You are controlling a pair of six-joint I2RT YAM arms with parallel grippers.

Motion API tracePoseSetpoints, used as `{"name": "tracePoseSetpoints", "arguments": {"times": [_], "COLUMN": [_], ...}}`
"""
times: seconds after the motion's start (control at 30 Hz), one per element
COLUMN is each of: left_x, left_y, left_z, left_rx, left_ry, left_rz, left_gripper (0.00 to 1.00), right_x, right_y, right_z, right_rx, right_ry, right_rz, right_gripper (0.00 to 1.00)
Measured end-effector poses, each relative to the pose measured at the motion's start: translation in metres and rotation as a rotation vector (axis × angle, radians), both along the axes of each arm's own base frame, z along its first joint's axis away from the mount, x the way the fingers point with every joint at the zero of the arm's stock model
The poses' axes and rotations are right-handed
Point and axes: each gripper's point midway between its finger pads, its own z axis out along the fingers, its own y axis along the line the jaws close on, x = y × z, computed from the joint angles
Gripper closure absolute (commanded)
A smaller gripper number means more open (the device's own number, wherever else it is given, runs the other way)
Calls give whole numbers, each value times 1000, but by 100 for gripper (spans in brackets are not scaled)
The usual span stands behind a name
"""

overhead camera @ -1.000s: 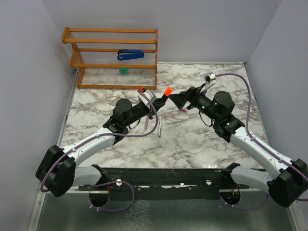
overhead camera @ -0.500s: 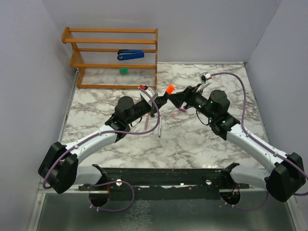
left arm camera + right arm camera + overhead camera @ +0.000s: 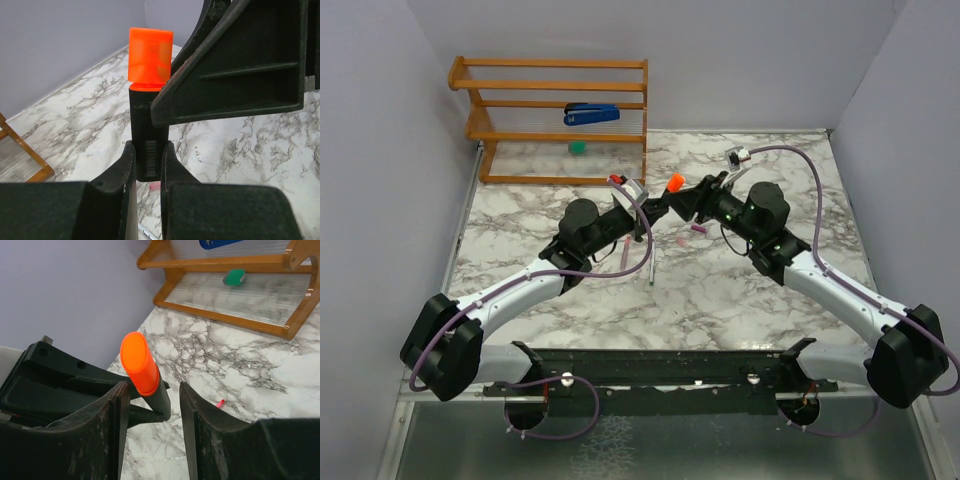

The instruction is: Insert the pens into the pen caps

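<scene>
My left gripper [image 3: 655, 207] is shut on the black marker body [image 3: 148, 130], holding it above the table with the chunky orange cap [image 3: 150, 55] on its far end. The cap also shows from above [image 3: 673, 183]. My right gripper [image 3: 154, 390] is open, its fingers either side of the capped marker [image 3: 162, 395]; the orange cap [image 3: 138, 362] lies close to its left finger, with a gap to the right finger. The grey pen [image 3: 651, 262] and the thin pink pen [image 3: 623, 254] lie on the marble under the left arm. The slim purple cap [image 3: 698, 228] lies under the right gripper.
A wooden rack [image 3: 556, 122] stands at the back left, with a blue stapler-like object [image 3: 591, 114] and a small green object [image 3: 578, 147] on it. The rack [image 3: 225, 320] fills the far side of the right wrist view. Grey walls enclose the table.
My right gripper has moved left and closer to the left gripper, so its fingers now flank the capped marker. The left arm has lifted the marker slightly toward the back.
</scene>
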Motion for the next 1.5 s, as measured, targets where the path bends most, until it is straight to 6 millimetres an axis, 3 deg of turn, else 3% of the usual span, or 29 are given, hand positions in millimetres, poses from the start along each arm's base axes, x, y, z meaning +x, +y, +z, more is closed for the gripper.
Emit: {"name": "tracePoseSetpoints", "arguments": {"times": [0.23,0.33,0.4,0.43,0.6,0.7,0.8,1.0,1.27,1.37,1.5], "left_x": [-2,-2,-1,-1,-1,0,-1,-15,0,-5,-19], "left_y": [-2,-2,-2,-2,-1,-1,-1,4,46,37,26], "left_z": [0,0,0,0,1,1,1,4,3,2,4], "left_rx": [-2,-3,-5,-7,-11,-6,5,12,-29,-41,-45], "left_ry": [4,6,8,10,11,3,-14,-44,57,140,216], "left_rz": [-7,-7,-6,-6,-4,-4,-12,-97,-203,-349,-509], "left_gripper": [100,100,100,100,100,62,49,44,51,51,51], "right_x": [1,0,1,0,1,1,0,-5,-29,-40,-47], "right_y": [5,5,5,6,5,5,5,6,9,15,20], "right_z": [-6,-6,-5,-5,-6,-6,-6,11,56,67,66], "right_rx": [-2,0,-3,-5,-14,-18,-23,-38,-50,-56,-66], "right_ry": [15,13,7,4,-5,-8,-9,-57,-194,-229,-243], "right_rz": [16,21,23,24,21,22,29,57,169,243,303], "right_gripper": [65,81,98,99,100,99,100,99,100,99,100]}}
